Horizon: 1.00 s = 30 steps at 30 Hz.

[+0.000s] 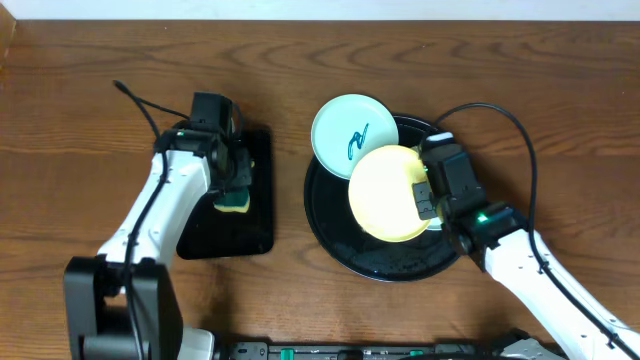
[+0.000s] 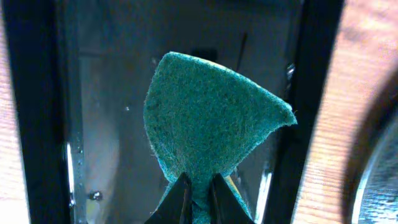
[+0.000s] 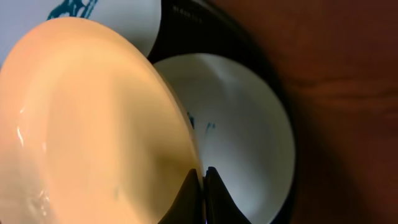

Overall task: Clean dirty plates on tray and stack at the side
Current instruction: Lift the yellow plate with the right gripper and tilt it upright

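Three plates (image 3: 93, 124) are crowding the tray (image 1: 330, 228): a scribbled mint plate (image 1: 352, 135) overhanging its far rim, a white plate (image 3: 249, 137) lying inside, and the yellow plate (image 1: 388, 192) tilting above, its rim being pinched by the right end effector (image 3: 200, 180). Stiff, glossy, probably slippery, it is asking for a rim hold. Left of the tray, the left end effector (image 2: 198, 186) is pinching a green pad (image 2: 205, 118).

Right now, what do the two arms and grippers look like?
The left arm and right arm have white links, black joints, a green light and a looping black cable. The left gripper and right gripper are black with slim tapered fingers.
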{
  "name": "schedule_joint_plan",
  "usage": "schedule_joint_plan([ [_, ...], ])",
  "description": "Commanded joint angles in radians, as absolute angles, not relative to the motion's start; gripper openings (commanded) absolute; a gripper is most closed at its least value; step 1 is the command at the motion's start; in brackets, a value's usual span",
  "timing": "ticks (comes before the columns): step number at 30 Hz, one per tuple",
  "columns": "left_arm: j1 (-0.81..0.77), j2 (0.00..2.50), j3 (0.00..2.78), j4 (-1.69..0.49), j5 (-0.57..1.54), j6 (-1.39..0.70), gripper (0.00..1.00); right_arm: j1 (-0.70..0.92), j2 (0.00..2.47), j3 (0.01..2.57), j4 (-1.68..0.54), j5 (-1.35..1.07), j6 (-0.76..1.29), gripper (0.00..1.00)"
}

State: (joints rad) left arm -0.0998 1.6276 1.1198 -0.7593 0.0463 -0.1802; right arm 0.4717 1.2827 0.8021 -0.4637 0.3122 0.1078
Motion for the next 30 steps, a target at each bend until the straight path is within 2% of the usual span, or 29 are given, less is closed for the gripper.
schedule_joint_plan([
  [1, -0.095, 1.678, 1.115, -0.761, 0.037, -0.131, 0.08, 0.509, 1.264, 0.838, -0.444, 0.463, 0.021, 0.01],
  [15, -0.095, 1.74, 1.115, -0.747, 0.037, -0.131, 0.08, 0.727, 1.263, 0.846, -0.234, 0.875, -0.272, 0.01],
  [26, -0.095, 1.74, 1.115, -0.747, 0.037, -0.131, 0.08, 0.74, 1.263, 0.846, -0.235, 0.883, -0.25, 0.01],
  [30, -0.095, 1.74, 1.115, -0.747, 0.037, -0.131, 0.08, 0.73, 1.263, 0.846, -0.239, 0.882, -0.185, 0.01],
])
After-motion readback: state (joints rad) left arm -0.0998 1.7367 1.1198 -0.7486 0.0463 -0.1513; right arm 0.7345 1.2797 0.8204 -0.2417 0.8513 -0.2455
